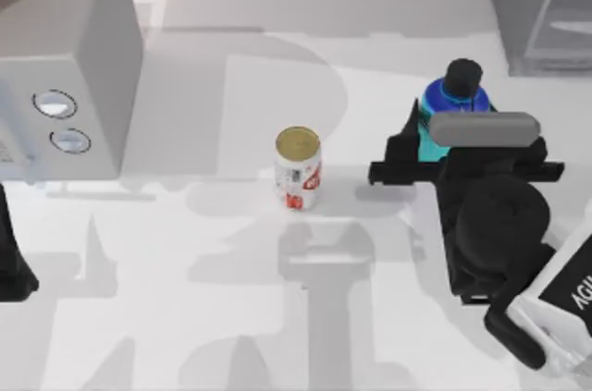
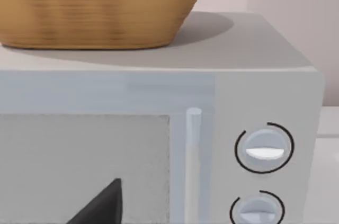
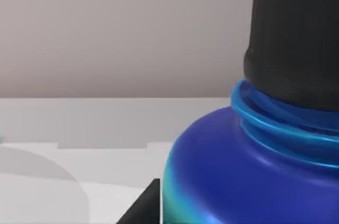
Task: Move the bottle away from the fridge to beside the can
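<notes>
The squat cyan flask with a black cap (image 1: pixel 460 95) stands right of the small white can with a gold top (image 1: pixel 298 168), well apart from it, and near the large grey glass-doored fridge (image 1: pixel 536 3) at the table's far right. The grey box with two round dials (image 1: pixel 69 58) sits far left, a woven basket (image 2: pixel 100 7) on top.

One bottle (image 1: pixel 455 100) stands at the upper right of the top view, one can (image 1: pixel 298 169) near the centre, one fridge (image 1: pixel 536 3) in the upper right corner, one grey box (image 1: pixel 69 58) with two dials at the upper left, and one basket (image 2: pixel 100 7) on it.
</notes>
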Tool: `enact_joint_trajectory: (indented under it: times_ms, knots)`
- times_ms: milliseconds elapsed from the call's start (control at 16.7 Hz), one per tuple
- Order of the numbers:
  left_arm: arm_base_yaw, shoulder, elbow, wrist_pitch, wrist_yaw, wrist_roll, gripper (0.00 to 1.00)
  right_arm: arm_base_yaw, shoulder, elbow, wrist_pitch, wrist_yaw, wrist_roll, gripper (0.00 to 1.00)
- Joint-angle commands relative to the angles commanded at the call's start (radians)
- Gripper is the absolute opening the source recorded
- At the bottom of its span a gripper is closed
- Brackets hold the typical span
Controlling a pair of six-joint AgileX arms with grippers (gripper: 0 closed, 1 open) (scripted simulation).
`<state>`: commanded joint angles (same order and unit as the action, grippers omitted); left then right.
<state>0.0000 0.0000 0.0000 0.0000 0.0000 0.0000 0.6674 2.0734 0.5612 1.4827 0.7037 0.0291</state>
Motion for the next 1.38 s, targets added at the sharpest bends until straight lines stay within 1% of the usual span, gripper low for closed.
enact_joint_trajectory:
  times_ms: [180,960,1020,1380]
  knots:
    - [0.000,0.000,0.000,0.000,0.000,0.000,1.00,0.001,0.000,-0.001,0.001,0.001,0.000,0.00]
    - [0.000,0.000,0.000,0.000,0.000,0.000,1.00,0.001,0.000,-0.001,0.001,0.001,0.000,0.98]
    - [0.000,0.000,0.000,0.000,0.000,0.000,1.00,0.001,0.000,-0.001,0.001,0.001,0.000,1.00]
    - [0.000,0.000,0.000,0.000,0.000,0.000,1.00,0.001,0.000,-0.001,0.001,0.001,0.000,1.00]
